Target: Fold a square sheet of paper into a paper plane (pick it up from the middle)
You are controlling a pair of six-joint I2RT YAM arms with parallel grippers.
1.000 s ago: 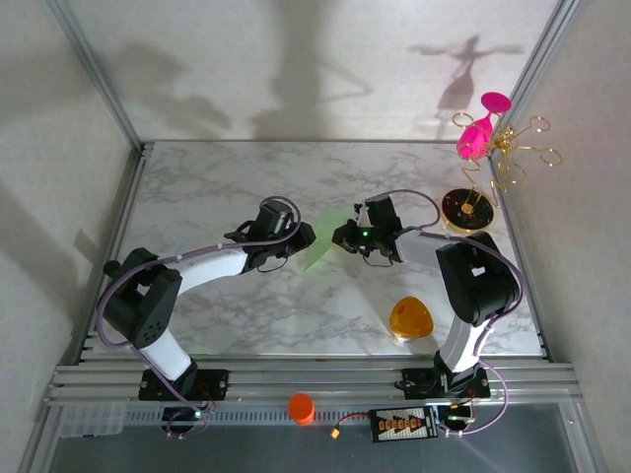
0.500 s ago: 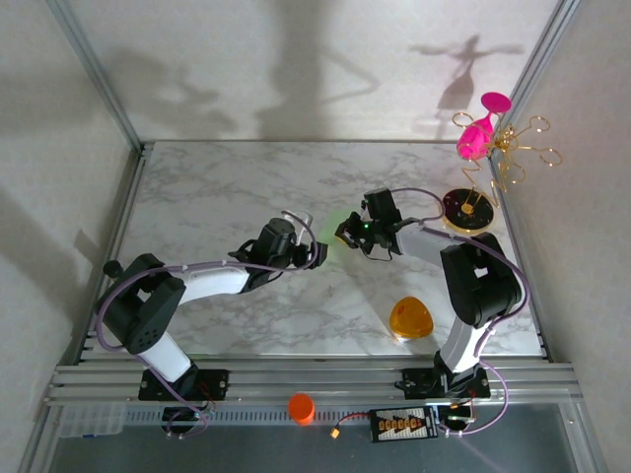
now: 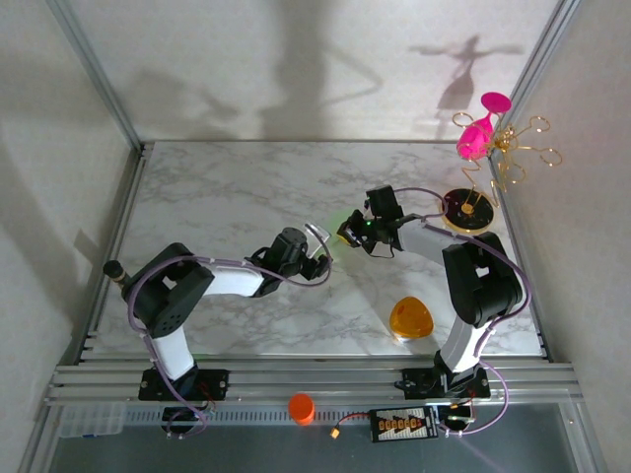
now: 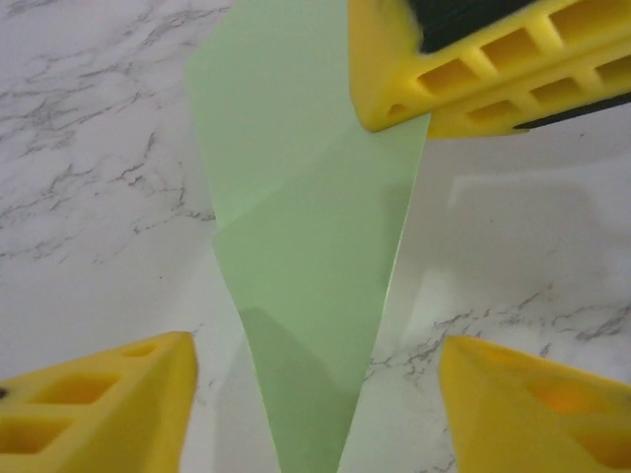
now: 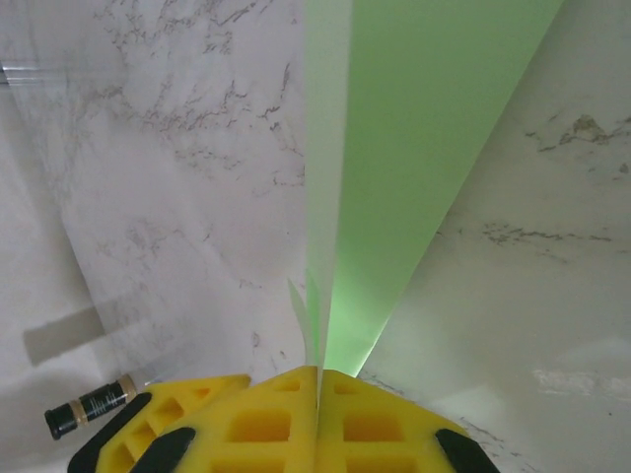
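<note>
The paper plane is the pale green sheet folded into a narrow pointed dart, held just above the marble table. My right gripper is shut on its folded layers, and the paper runs away from the pads. In the left wrist view the right gripper's yellow fingers pinch the dart's wide end. The pointed end hangs between the fingers of my left gripper, which is open and touches nothing. In the top view the left gripper and the right gripper sit close together at the table's middle.
An orange rounded-triangle object lies on the table at the near right. A gold wire stand with a pink glass and a dark round base occupy the far right. An orange cap rests on the front rail.
The left gripper has let go of the paper, opened, and swung right and nearer, now at the dart's tip. The right gripper has stayed shut on the paper, shifting slightly.
</note>
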